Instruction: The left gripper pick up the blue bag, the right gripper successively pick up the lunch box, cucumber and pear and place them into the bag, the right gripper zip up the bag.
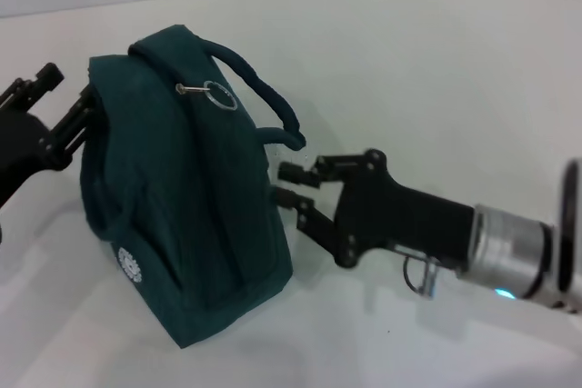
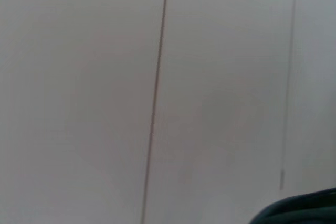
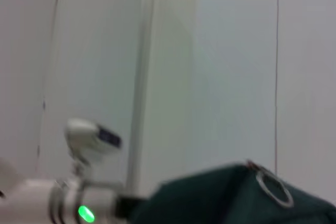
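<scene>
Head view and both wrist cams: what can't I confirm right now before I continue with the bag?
- Lunch box, cucumber, pear: in no view; whether they are inside the blue bag is hidden by its fabric.
- Left gripper: head view, one fingertip hidden behind the bag, so grip unconfirmed; the left wrist view shows only wall and a bag corner.
- Zipper: the ring pull shows, but the bag's top fold hides whether it is closed.
- Right gripper: open beside the bag; contact unclear.

No readable text; the blue bag (image 1: 182, 197) bears only a white emblem.
</scene>
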Controlling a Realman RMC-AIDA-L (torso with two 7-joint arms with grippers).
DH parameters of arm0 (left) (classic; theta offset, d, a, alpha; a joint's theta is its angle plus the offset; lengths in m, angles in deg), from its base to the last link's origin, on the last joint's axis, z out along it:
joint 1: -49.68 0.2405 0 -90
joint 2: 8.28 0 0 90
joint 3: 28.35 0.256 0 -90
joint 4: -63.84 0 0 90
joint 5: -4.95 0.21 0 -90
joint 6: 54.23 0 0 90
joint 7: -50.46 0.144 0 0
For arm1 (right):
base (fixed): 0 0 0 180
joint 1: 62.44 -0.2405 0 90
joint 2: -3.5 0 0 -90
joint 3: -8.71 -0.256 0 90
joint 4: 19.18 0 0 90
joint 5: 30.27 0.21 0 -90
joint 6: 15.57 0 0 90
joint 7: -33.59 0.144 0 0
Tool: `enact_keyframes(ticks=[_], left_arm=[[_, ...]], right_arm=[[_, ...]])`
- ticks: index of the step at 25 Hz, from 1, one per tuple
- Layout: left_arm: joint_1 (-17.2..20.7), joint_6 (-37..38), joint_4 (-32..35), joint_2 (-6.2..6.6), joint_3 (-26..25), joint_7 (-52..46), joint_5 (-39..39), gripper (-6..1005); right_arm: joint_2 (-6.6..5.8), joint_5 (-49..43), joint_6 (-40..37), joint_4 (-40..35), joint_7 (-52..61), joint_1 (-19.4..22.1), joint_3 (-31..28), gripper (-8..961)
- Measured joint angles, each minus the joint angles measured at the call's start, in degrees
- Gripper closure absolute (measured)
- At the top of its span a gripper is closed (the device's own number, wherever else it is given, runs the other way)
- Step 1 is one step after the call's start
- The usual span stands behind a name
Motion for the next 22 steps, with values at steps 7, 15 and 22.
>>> enact_keyframes(ticks=[7, 15, 22], left_arm=[[-1.64, -2.25, 0.1, -1.26, -2.51, 3.37, -0.02, 361], [2.85, 1.25, 1.09, -2.1, -9.09, 3.45, -0.72, 358], [4.39, 2.83, 0.85, -2.23, -9.49, 3.08, 0.37, 355]], right_arm=[[0.18, -2.5, -3.23, 0.07, -0.76, 2.39, -0.16, 767], [-0.06, -1.91, -7.07, 1.58, -1.78, 5.33, -9.26, 767], [0.28, -2.38, 4.09, 0.31, -1.15, 2.6, -7.67, 768]])
